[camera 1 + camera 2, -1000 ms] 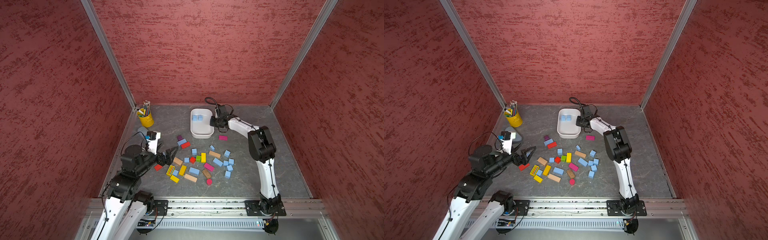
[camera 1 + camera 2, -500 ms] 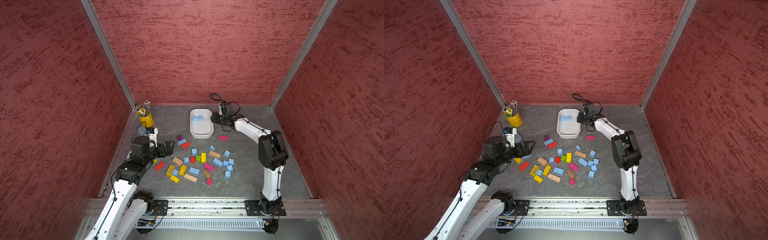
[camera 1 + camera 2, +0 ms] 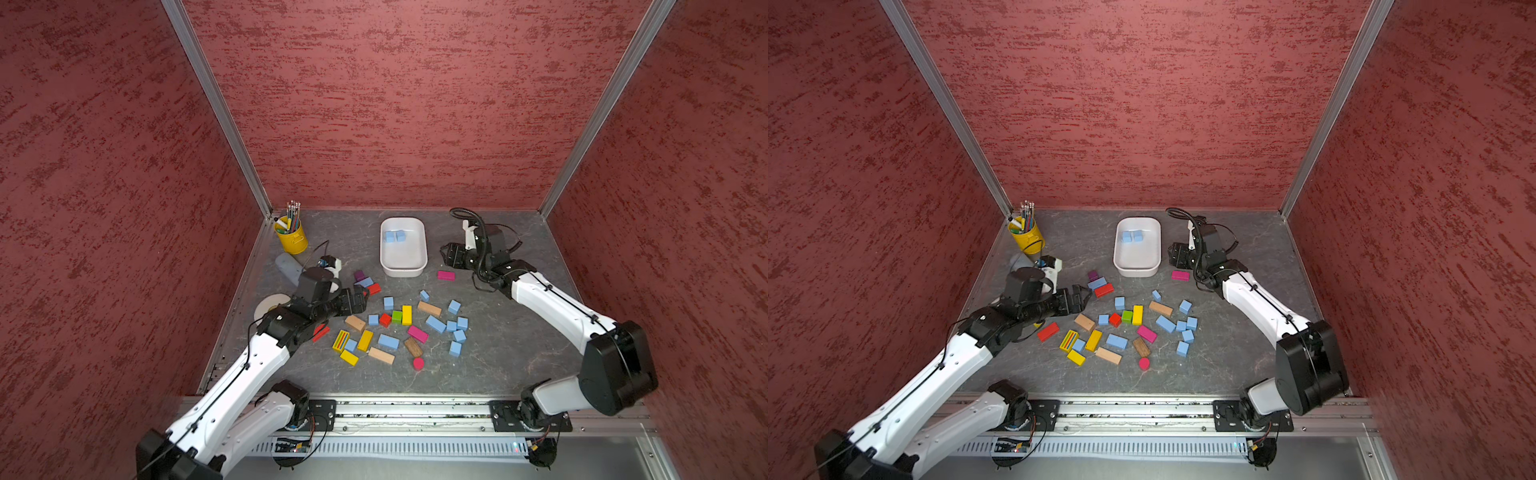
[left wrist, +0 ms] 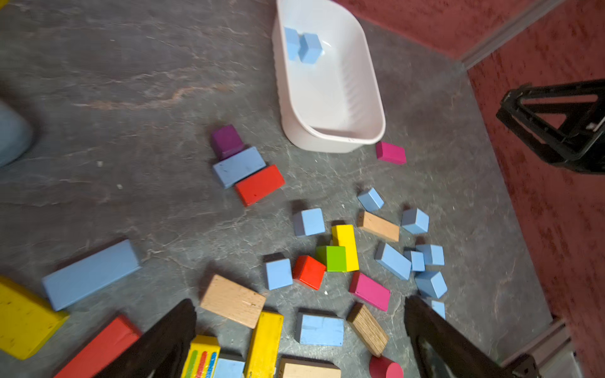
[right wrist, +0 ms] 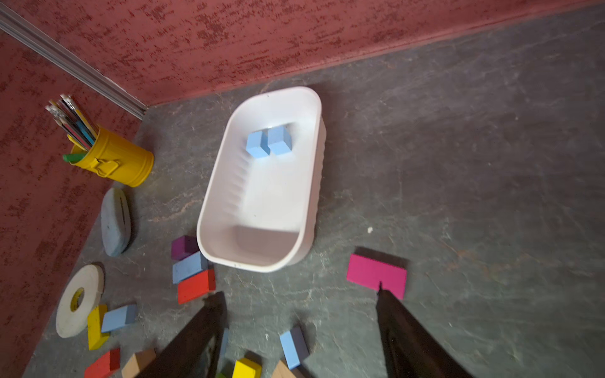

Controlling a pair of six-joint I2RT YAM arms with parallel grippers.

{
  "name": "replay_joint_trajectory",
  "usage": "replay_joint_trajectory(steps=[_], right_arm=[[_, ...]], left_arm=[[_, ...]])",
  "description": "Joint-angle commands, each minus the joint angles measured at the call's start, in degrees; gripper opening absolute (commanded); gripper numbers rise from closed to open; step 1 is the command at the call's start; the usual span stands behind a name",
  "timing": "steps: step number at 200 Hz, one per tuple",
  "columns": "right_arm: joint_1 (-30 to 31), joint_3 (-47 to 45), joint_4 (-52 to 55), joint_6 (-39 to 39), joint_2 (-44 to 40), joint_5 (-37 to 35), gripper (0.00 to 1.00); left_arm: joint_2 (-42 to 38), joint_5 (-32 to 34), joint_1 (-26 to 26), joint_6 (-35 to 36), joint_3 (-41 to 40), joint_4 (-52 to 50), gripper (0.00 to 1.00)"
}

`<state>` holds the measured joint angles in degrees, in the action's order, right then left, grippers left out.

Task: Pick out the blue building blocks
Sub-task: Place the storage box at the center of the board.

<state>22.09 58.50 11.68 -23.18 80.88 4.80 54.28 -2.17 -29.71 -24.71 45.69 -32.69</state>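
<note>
Beside the white tub (image 3: 403, 272), the right gripper (image 3: 448, 257) hangs with jaws spread and nothing between them, near a magenta brick (image 5: 376, 273). Left gripper (image 3: 1079, 296), jaws spread wide and likewise empty, hovers near a blue slab (image 4: 238, 166) that lies touching a purple cube (image 4: 226, 141) and a red brick (image 4: 259, 184). Two blue cubes (image 5: 279, 141) rest in the tub; the other blue blocks (image 3: 435, 323) lie scattered on the table (image 3: 519, 332) among other colours. Probable faults: wide jaws closing on the slab could also trap or shove its two neighbours, carrying a wrong colour to the tub; in the tight blue cluster (image 3: 459, 336), one pinch may drag adjacent blocks; a low approach could knock the light tub; both arms converging on it risk collision.
</note>
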Motion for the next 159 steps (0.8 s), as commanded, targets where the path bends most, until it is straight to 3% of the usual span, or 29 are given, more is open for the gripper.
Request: replay_joint_trajectory(steps=[1, 56, 134, 159], right_arm=[[0.1, -3.2, -1.0, 0.7, -5.8, -1.3, 0.76], [0.1, -9.1, -1.7, -0.2, -11.5, -1.9, 0.81], [0.1, -9.9, -3.3, -2.0, -12.9, -1.0, 0.83], [0.1, -10.4, -3.5, -2.3, -13.5, -1.2, 0.83]], left_arm=[[5.2, 6.8, -5.0, 1.2, 3.6, 2.1, 1.0], [17.0, 10.7, -11.9, -2.3, 7.3, 5.6, 1.0], [28.3, 13.8, -15.1, -6.8, 10.4, 6.5, 1.0], [32.4, 15.7, -15.5, -8.2, 12.0, 4.7, 0.95]])
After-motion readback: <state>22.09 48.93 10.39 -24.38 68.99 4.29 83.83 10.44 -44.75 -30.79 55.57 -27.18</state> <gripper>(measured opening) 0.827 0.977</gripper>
